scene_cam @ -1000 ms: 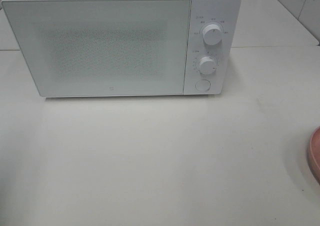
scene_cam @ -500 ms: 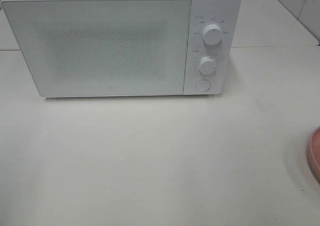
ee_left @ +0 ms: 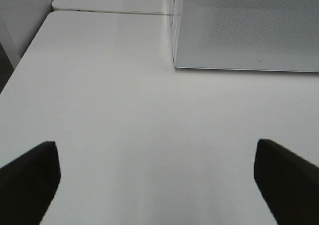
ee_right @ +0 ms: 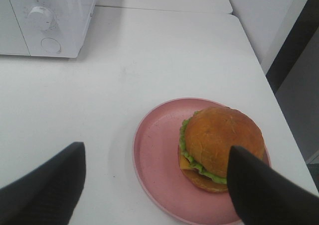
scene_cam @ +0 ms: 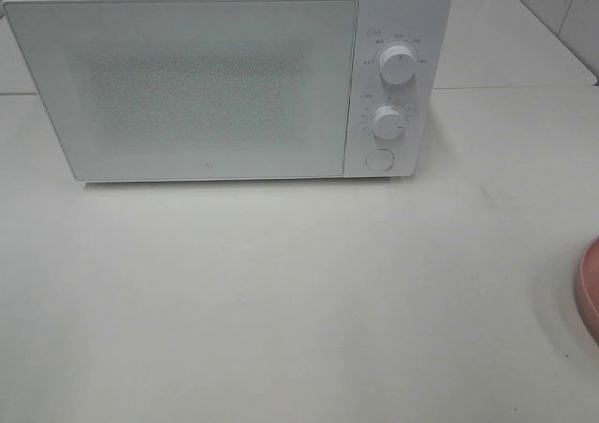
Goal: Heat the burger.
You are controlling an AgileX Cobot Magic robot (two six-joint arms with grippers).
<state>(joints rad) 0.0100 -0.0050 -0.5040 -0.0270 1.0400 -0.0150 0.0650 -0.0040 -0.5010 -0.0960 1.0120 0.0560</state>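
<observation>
The burger [ee_right: 219, 145], with a golden-brown bun, green lettuce and yellow cheese, sits on a round pink plate [ee_right: 157, 155] in the right wrist view. My right gripper [ee_right: 154, 197] is open above the plate, its fingers to either side. The white microwave [scene_cam: 225, 77] stands at the back with its door shut. It also shows in the right wrist view [ee_right: 45, 18] and the left wrist view [ee_left: 249, 26]. Only the plate's edge [scene_cam: 590, 287] shows in the exterior view, at the right edge. My left gripper [ee_left: 157, 182] is open and empty over bare table, in front of the microwave's left corner.
The microwave has two knobs [scene_cam: 397, 65] [scene_cam: 388, 122] and a round button [scene_cam: 378, 158] on its right panel. The white table's right edge [ee_right: 254, 56] runs close to the plate. The table's left edge [ee_left: 22, 70] shows in the left wrist view.
</observation>
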